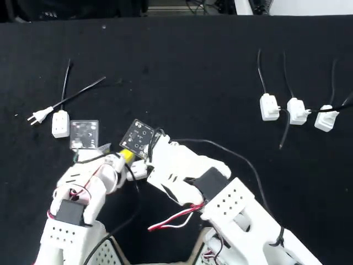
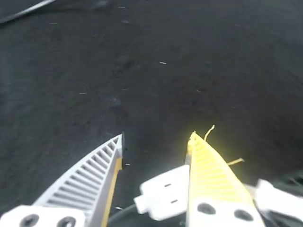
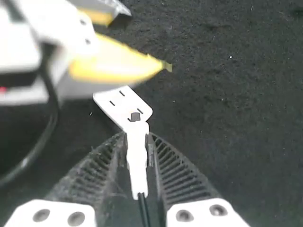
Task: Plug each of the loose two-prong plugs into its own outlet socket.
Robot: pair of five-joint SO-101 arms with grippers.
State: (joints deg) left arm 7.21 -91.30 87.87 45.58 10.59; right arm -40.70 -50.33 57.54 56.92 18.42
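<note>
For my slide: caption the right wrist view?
Right gripper shut on a white plug, left gripper close beside it.

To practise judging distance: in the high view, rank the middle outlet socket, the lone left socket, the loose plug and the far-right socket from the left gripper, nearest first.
1. middle outlet socket, right beside the left gripper
2. lone left socket, left side
3. loose plug, far left
4. far-right socket, right edge

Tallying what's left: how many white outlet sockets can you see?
5 sockets: three in a row at right, a left socket beside the loose plug, a middle socket between the grippers. Others may be hidden.
</note>
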